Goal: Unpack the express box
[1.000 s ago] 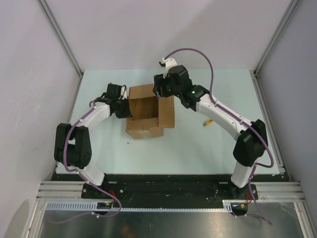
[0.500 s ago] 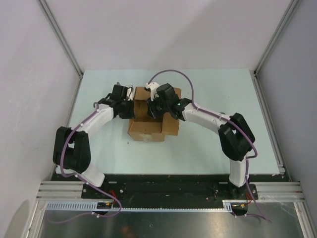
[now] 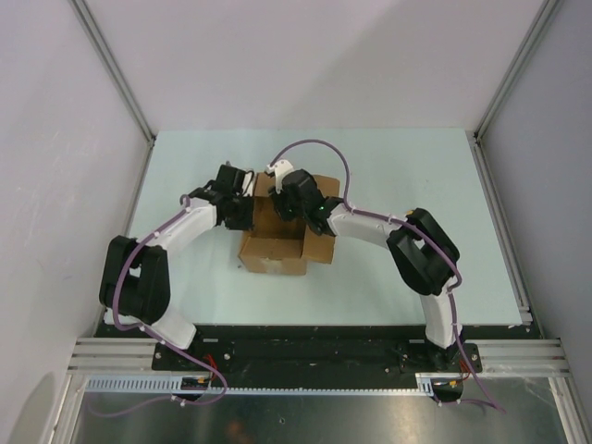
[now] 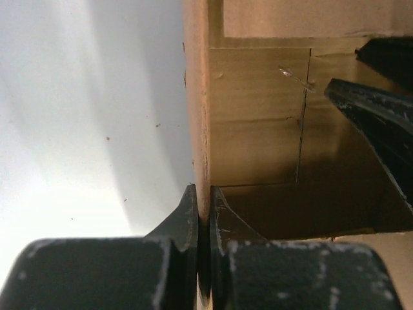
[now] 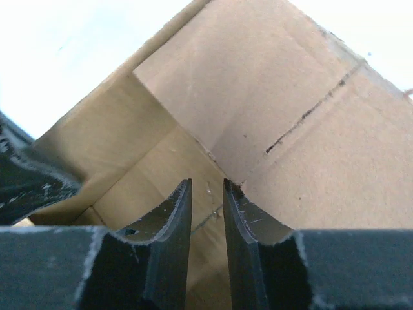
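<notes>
The table (image 3: pixel 416 185) carries the box (image 3: pixel 273 252) near its middle, a little toward 9 o'clock, with its top open. The left claw (image 4: pixel 202 194) is clenched on the box's 9 o'clock wall, the cardboard edge pinched in its grip, most likely to steady the box while the other arm works inside. The right claw (image 5: pixel 207 184) reaches in from 3 o'clock and points into an inner corner, jaws narrowly parted and grasping nothing. No contents show there.

The right end effector (image 5: pixel 206 183) is hidden from above (wrist (image 3: pixel 296 192) covers it) inside the express box (image 3: pixel 273 252).
</notes>
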Motion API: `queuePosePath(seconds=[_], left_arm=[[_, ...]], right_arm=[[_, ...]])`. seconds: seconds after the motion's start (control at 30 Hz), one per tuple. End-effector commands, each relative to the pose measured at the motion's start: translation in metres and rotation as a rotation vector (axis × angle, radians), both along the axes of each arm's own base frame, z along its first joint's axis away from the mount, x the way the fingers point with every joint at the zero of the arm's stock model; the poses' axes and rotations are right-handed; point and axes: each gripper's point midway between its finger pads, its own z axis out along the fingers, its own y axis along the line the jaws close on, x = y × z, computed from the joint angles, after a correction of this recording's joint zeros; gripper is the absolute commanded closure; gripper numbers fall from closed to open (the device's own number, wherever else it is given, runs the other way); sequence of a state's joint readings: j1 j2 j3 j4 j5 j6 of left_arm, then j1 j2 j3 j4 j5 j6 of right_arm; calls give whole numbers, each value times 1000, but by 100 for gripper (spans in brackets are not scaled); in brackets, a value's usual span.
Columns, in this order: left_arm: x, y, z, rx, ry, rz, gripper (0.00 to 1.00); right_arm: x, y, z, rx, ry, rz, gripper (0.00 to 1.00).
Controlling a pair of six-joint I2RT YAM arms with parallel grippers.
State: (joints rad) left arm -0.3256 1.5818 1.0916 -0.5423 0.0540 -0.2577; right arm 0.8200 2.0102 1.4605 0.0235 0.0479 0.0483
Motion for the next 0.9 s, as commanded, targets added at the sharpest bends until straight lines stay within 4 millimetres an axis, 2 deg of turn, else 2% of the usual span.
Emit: queuePosePath(seconds=[0.0,0.17,0.3,0.53,0.63,0.73,0.8,0.87], left_arm=[[4,-9,18,1,-62,-41,100],[4,-8,16,28,-59,-47,100],[3,-11,13,23,-47,-57,100],[3,-15,12,17,-41,-74,100],[1,-17,11,4,-32,-78,100],[2,-19,12,-3,-29,-86,100],[2,-21,14,-9,-36,-95,100],[2,-22,16,-14,-39,-103,100]], right_arm=[[34,-5,18,26,-150,-115,69],[46,-12,50,72,-219,-164,67],[55,-23,78,118,-265,-204,61],[66,-36,113,147,-342,-242,54],[70,-39,123,154,-368,-238,50],[79,-42,124,137,-374,-234,47],[81,-41,108,75,-356,-195,40],[82,-34,108,30,-361,-103,34]])
